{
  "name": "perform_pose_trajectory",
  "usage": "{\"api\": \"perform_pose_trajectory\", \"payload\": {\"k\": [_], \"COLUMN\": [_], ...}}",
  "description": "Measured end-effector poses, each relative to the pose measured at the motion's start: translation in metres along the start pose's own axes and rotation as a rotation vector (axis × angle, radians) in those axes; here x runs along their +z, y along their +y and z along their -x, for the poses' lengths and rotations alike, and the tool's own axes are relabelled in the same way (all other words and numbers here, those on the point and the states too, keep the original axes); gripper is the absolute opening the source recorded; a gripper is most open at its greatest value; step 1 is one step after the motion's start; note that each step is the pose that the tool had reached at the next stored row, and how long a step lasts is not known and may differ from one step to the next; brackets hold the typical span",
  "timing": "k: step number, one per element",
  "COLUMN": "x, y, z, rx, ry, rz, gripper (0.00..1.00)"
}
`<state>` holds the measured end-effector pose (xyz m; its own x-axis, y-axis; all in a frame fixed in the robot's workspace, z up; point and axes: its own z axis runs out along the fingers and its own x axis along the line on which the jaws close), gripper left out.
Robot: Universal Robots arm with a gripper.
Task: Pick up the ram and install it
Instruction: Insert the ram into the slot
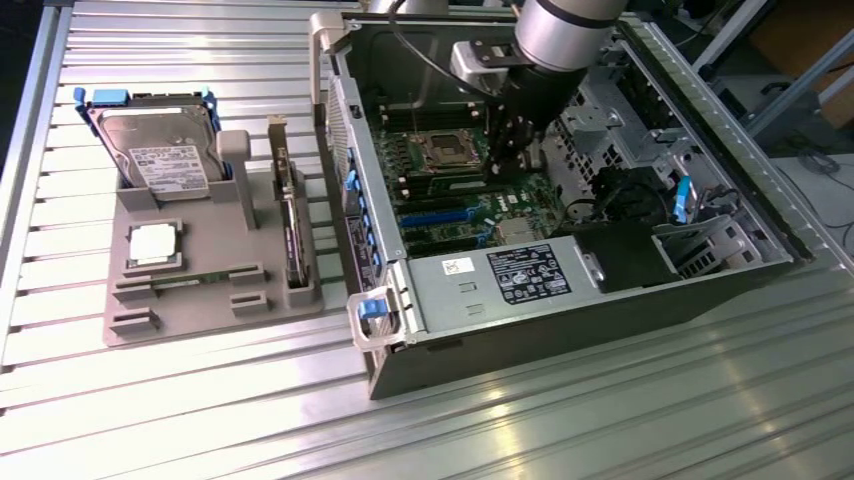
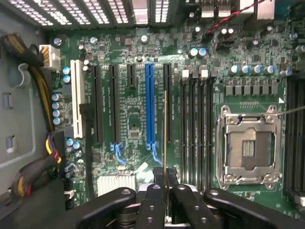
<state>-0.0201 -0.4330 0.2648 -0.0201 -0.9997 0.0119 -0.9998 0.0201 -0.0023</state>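
Gripper [image 2: 165, 191] fingers [image 2: 152, 202] clamped on ram [image 2: 165, 133], held edge-on above motherboard [image 2: 128, 119] nr memory slots [image 2: 195, 129] inside pc case [image 1: 694, 150]

Tray [image 1: 200, 310]: on the table [image 1: 601, 420], left part of the exterior view, just beside the computer case [image 1: 561, 310].
Hard drive [image 1: 160, 150]: upright in the tray's upper end.
Processor chip [image 1: 154, 243]: on the tray, below the hard drive.
Expansion card [image 1: 291, 215]: on edge along the tray's right side.
Motherboard [image 2: 133, 119]: inside the case.
Gripper [image 2: 166, 200]: inside the case, above the motherboard, clamped on the ram [image 2: 165, 133].
Ram: edge-on, beside the memory slots [image 2: 195, 129].
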Motion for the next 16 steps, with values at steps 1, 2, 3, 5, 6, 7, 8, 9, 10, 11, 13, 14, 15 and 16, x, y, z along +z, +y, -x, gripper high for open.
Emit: {"api": "perform_pose_trajectory", "payload": {"k": [1, 2, 3, 5, 6, 7, 8, 9, 10, 11, 13, 14, 15, 16], "x": [0.0005, 0.0008, 0.0016, 0.0024, 0.0026, 0.003, 0.0034, 0.0042, 0.0056, 0.0082, 0.0126, 0.014, 0.0162, 0.0173], "y": [0.0028, 0.0037, 0.0036, 0.0041, 0.0046, 0.0057, 0.0061, 0.0063, 0.0067, 0.0068, 0.007, 0.007, 0.0071, 0.0072], "z": [0.001, 0.001, 0.001, 0.008, 0.009, 0.011, 0.013, 0.015, 0.017, 0.018, 0.021, 0.023, 0.026, 0.026], "rx": [0.0, 0.0, -0.003, -0.011, -0.015, -0.026, -0.039, -0.05, -0.055, -0.055, -0.054, -0.052, -0.042, -0.037], "ry": [-0.0001, 0.0007, 0.0015, 0.0032, 0.0038, 0.0042, 0.0044, 0.0045, 0.0048, 0.0053, 0.0065, 0.0069, 0.0074, 0.0081], "rz": [-0.0001, 0.0, -0.0001, -0.0003, -0.0003, -0.0005, -0.0006, -0.0008, -0.0009, -0.0008, -0.0008, -0.0008, -0.0008, -0.0006], "gripper": [0.12, 0.12, 0.12, 0.12, 0.12, 0.12, 0.12, 0.12, 0.12, 0.12, 0.12, 0.12, 0.12, 0.12]}}
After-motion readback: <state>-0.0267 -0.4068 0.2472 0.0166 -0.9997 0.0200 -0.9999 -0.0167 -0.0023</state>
